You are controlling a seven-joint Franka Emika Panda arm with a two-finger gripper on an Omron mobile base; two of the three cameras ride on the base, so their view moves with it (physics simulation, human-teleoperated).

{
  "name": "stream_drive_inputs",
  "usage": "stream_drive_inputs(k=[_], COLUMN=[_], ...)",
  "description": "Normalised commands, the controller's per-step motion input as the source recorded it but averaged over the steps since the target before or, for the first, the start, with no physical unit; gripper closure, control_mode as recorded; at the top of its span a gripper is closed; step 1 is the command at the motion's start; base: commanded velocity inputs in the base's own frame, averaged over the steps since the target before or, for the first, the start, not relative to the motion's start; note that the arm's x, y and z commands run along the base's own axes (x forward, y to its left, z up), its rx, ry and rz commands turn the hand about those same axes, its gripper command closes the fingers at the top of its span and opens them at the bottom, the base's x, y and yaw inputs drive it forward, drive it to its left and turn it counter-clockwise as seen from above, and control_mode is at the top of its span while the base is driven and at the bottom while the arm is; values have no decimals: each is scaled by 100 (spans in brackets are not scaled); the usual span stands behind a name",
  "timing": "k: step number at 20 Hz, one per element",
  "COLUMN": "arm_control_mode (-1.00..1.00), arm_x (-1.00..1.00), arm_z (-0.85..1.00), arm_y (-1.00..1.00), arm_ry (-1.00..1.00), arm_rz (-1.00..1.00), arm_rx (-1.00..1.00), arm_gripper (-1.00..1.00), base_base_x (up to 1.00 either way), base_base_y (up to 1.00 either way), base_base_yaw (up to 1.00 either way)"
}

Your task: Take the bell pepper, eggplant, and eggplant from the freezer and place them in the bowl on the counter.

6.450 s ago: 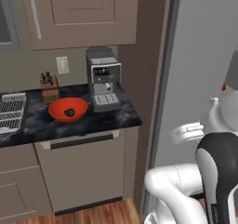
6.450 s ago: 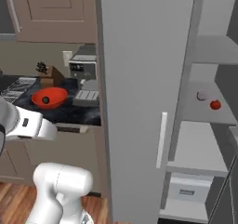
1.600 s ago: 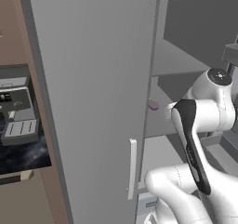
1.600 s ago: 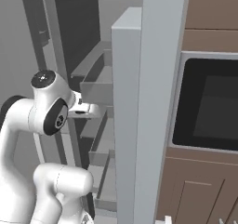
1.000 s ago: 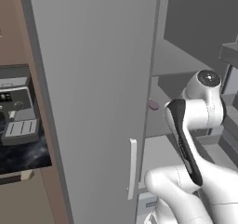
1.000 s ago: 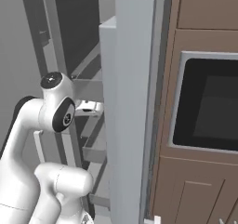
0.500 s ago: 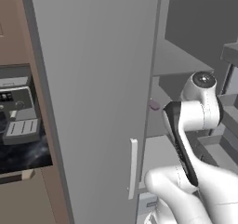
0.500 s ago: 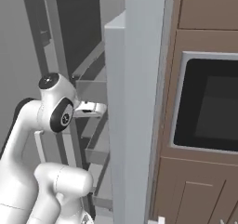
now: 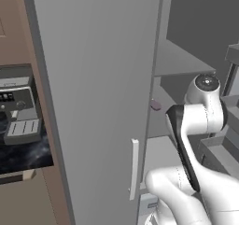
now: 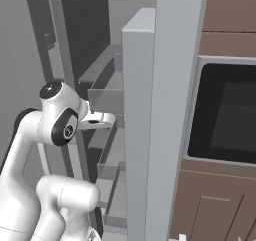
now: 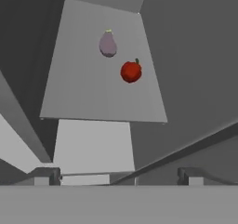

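Freezer (image 9: pixel 93 79) open, arm reaching in; fingers (image 11: pixel 118 176) wide apart, holding nothing; eggplant (image 11: pixel 108 44) and pepper (image 11: pixel 131 71) on shelf (image 11: pixel 93 88), near each other; one eggplant already in the bowl, 2 left

Round glossy red bell pepper (image 11: pixel 131 71), dull purple eggplant (image 11: pixel 108 44) at eleven o'clock, plain grey freezer shelf (image 11: pixel 88 93).

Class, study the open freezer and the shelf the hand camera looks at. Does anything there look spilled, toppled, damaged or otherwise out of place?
Nothing stands out. A pale purple eggplant and a round red bell pepper lie apart on a flat grey freezer shelf, both whole, with no spill around them. The tall grey freezer door stands open, its slim white handle straight.
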Motion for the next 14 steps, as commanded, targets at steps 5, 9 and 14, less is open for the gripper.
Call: stream_drive_inputs(k=[5, 9, 14], arm_control_mode=[-100, -100, -100], arm_x=[9, 39, 51], arm_z=[49, 4, -8], arm_y=[0, 2, 1], arm_ry=[-10, -3, 0], arm_rz=[5, 12, 9], arm_rx=[2, 1, 0], arm_gripper=[-100, -100, -100], base_base_x=[0, 0, 0], base_base_y=[0, 0, 0], base_base_yaw=[0, 0, 0])
